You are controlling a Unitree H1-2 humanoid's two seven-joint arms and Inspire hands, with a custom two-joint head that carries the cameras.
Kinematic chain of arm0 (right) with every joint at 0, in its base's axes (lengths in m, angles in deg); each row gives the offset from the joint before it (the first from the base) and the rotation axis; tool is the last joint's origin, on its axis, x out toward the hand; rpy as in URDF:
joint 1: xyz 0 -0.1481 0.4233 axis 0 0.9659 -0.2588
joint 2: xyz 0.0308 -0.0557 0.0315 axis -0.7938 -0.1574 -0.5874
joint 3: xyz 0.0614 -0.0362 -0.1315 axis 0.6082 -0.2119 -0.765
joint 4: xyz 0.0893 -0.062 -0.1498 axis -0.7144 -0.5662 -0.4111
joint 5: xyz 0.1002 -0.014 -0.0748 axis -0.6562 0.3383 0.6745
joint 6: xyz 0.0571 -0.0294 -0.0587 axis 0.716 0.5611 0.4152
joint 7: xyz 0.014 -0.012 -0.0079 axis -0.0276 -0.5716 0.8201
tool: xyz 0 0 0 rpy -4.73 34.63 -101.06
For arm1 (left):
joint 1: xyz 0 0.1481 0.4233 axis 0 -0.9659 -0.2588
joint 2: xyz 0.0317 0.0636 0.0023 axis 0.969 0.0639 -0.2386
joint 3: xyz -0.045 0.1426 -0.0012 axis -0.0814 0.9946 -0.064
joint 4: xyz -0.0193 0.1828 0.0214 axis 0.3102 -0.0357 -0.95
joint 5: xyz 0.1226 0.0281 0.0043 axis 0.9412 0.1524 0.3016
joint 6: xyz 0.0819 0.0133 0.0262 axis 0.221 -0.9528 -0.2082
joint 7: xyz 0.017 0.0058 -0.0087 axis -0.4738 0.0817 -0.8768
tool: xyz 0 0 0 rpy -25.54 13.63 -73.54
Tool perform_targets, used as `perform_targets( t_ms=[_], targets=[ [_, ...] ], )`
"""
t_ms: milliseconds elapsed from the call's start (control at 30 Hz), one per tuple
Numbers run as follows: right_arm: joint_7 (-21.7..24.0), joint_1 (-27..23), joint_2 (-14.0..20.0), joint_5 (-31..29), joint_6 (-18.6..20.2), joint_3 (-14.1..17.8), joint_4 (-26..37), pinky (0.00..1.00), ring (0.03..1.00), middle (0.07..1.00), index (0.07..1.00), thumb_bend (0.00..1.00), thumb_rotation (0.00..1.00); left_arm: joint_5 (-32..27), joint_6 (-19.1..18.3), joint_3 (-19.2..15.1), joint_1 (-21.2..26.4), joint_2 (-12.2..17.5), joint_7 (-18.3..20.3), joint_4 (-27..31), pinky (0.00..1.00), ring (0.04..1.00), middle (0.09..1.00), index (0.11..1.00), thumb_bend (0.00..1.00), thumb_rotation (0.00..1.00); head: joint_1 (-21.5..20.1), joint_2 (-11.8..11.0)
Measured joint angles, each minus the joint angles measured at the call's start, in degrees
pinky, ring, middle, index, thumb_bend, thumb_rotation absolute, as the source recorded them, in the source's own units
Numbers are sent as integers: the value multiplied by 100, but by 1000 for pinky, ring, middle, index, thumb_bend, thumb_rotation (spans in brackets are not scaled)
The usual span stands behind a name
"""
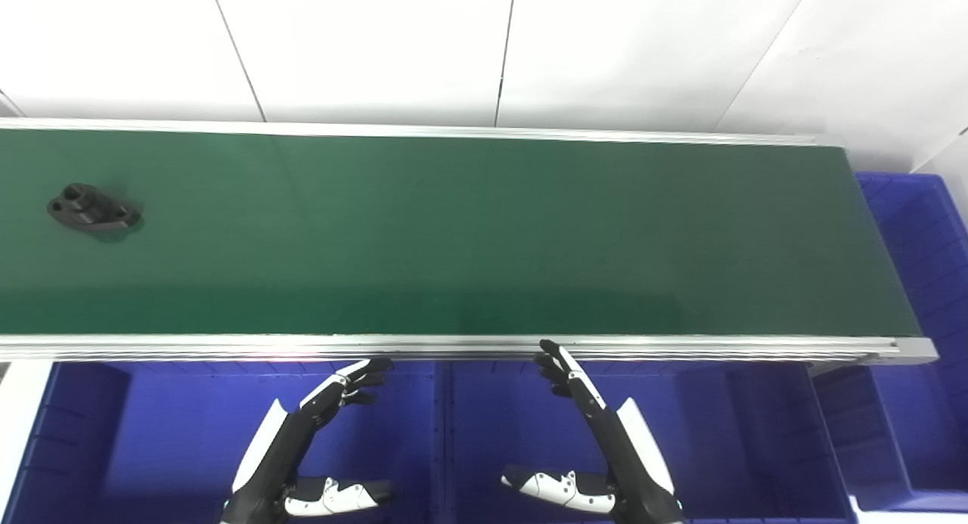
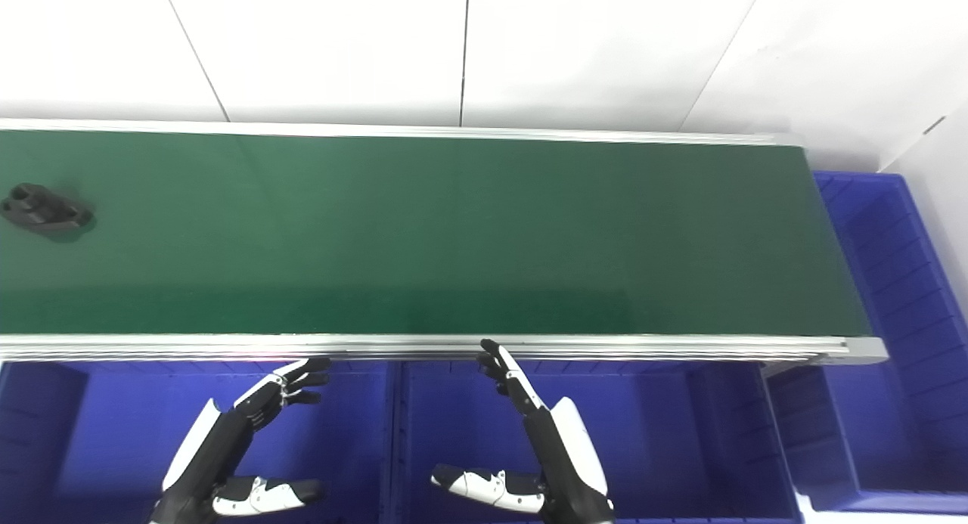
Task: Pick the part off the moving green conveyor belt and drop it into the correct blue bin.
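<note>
Far left on belt (image 1: 484, 229) — black part (image 1: 92, 208)

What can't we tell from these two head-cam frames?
- black part: too small for fine shape; sits near the left edge in the right eye view.
- front blue bins: bottom edge crops them, and both arms cover part of them.
- end blue bin: right edge crops it.
- conveyor belt: motion and direction unreadable from stills.
</note>
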Motion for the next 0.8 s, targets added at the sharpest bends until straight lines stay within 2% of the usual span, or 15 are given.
perform_targets(
  t_ms=[300,333,367,433,467,533,667,800],
  targets=[
    [0,4,-1,6,19,0,0,849,894,907,963,766,454,-8,0,-2,-1,0,1,0,731,817,872,825,790,481,18,-35],
    [0,5,-1,4,20,0,0,849,894,908,963,767,454,-6,0,0,-1,0,1,-1,733,818,872,825,790,481,139,-105],
    [0,6,0,1,19,2,-3,854,894,905,962,764,453,-3,0,8,-1,-1,-1,-4,741,817,870,826,798,480,523,-262],
    [-3,6,8,-10,18,9,-17,856,885,898,960,764,454,23,0,43,0,-4,-16,-27,742,814,866,823,809,478,527,-264],
    [-6,5,17,-21,15,15,-38,856,881,896,961,765,459,57,0,66,-1,-10,-36,-45,737,811,861,818,815,474,1110,-481],
    [-27,5,54,-55,-1,35,-106,858,882,895,964,759,455,117,0,122,-1,-30,-113,-89,738,814,858,814,820,475,1195,-536],
    [-54,8,179,-74,-105,77,-250,832,877,897,965,731,427,326,0,228,-9,-75,-243,-144,738,817,856,803,839,431,1494,-878],
    [-77,3,210,-74,-175,81,-331,831,881,895,966,737,426,330,0,261,-10,-114,-272,-234,722,806,848,795,860,433,1468,-1028]
  ],
)
